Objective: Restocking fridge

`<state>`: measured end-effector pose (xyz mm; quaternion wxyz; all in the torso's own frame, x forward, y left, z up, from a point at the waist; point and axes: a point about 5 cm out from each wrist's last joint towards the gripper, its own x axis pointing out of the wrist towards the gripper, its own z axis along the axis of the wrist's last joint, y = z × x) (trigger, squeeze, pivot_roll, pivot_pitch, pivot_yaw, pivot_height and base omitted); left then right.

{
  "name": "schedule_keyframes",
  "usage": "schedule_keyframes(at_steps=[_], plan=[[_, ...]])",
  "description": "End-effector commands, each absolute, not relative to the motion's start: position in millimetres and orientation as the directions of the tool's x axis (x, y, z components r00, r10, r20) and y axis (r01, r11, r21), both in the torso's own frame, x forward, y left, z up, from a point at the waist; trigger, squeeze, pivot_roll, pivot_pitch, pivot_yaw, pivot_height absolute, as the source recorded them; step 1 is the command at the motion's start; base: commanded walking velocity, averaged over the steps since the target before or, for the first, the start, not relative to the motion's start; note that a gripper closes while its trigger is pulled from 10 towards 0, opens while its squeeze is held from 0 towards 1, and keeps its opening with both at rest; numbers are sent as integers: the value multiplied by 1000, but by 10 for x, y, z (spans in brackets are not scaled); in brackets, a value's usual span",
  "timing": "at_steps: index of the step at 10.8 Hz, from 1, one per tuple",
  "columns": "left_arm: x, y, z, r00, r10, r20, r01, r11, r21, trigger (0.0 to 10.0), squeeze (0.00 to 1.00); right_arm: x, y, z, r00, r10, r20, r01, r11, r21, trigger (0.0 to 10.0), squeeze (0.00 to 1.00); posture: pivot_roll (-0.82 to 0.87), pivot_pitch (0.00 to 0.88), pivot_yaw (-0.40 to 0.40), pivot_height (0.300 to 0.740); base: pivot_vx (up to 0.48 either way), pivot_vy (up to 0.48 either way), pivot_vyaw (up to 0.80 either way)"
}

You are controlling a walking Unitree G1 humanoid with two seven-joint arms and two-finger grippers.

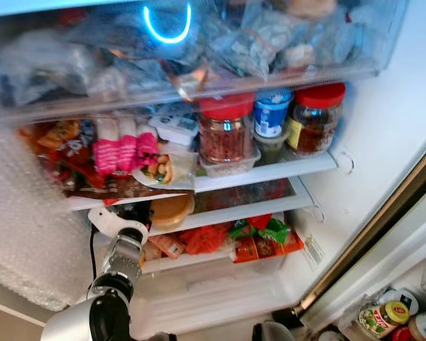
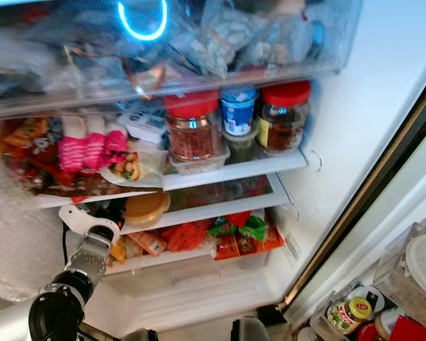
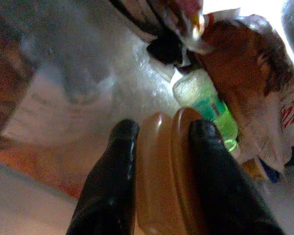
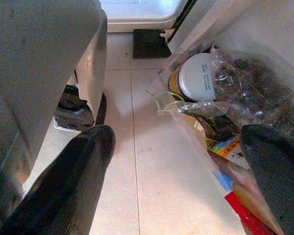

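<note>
Open fridge (image 1: 383,135), shelves packed. Landmark: red-lidded jar (image 1: 226,129) on upper shelf. Brown tub (image 1: 172,210) below and left of jar, at middle shelf front edge, lying flat. Left gripper (image 3: 159,147) clamped on tub rim, arm reaching up from below. Right gripper (image 4: 176,161) spread wide, idle near floor.

The top drawer's bags (image 1: 220,35) blur behind frosted plastic; the brown container (image 3: 166,171) is cut off below

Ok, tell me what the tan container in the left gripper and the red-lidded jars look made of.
Tan container: likely glossy plastic, going by its soft sheen and moulded rim.
Red-lidded jars: clear glass or hard plastic, contents showing through; the red lids look like plastic.
Left gripper clamps the container.
</note>
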<state>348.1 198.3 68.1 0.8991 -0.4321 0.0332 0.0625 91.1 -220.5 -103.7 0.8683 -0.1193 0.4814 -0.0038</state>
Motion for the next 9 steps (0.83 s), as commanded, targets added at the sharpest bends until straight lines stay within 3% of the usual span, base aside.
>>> schedule_keyframes(at_steps=[1,3,4,5,9], plan=[[3503,1999,697,986,84,-141,-161,654,-739,10000,0,714,-2187,-1085,487,-111,-866,-127,972,-196,10000,0,-260,150,11,647,0,0,0],[3516,1995,711,985,95,-143,-170,643,-747,10000,0,647,-2199,-1091,478,-110,-872,-136,971,-197,10000,0,-258,149,7,647,0,0,0],[3520,1997,716,984,105,-143,-177,639,-748,10000,102,627,-2200,-1092,476,-107,-873,-141,970,-196,10000,0,-261,152,3,647,0,0,0],[3524,2008,724,982,126,-142,-190,625,-757,10000,1000,610,-2196,-1092,479,-103,-872,-146,970,-194,10000,0,-266,150,0,647,0,0,0],[3523,2021,733,984,133,-121,-175,574,-800,10000,1000,580,-2166,-1104,470,-100,-877,-148,971,-189,10000,0,-247,131,6,647,0,0,0]])
